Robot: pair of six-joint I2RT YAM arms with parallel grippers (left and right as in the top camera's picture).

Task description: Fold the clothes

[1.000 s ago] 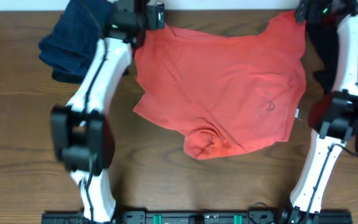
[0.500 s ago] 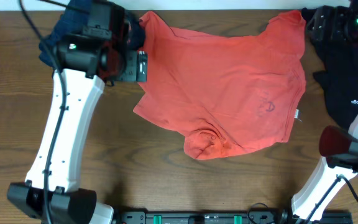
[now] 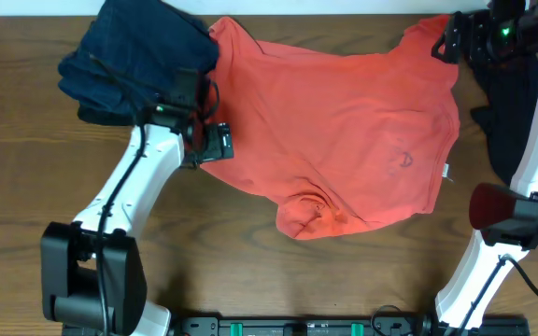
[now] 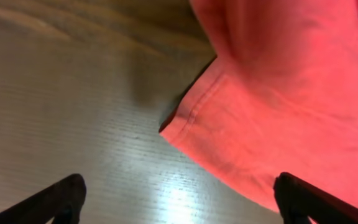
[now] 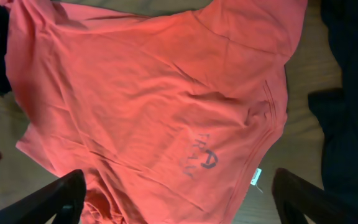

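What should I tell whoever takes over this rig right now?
Left tool: open, empty, low over a hemmed corner on the shirt, left edge.
Right tool: open, empty, high above its far right corner.
Shirt: spread on the table, rumpled, bunched lump at the near edge. Denim at its far left, black shirt on its right.
Done: no fold yet.
Left: smooth it out, then make every fold.
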